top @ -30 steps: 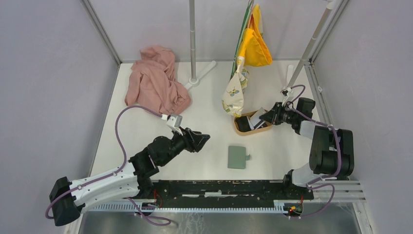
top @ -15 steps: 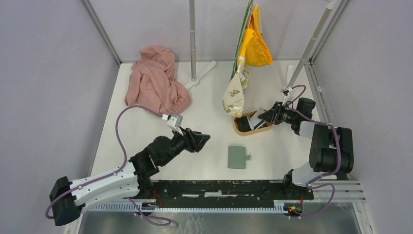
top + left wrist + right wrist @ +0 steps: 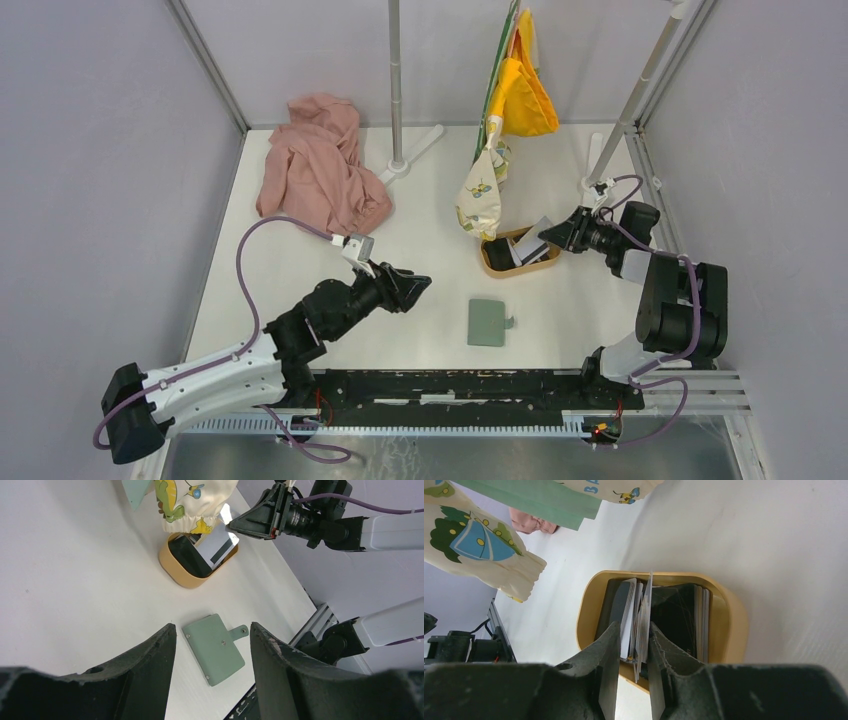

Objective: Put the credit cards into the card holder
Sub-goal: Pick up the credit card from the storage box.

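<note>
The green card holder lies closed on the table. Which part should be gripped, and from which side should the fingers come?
Probably the two opposite edges of the card holder free of the snap tab, with fingers coming straight down from above. It lies closed and flat on the table, so only its thin edges can be pinched.

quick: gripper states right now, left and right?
Left gripper: open, empty.
Right gripper: jaws straddle cards in the tray; grip cannot be told.
</note>
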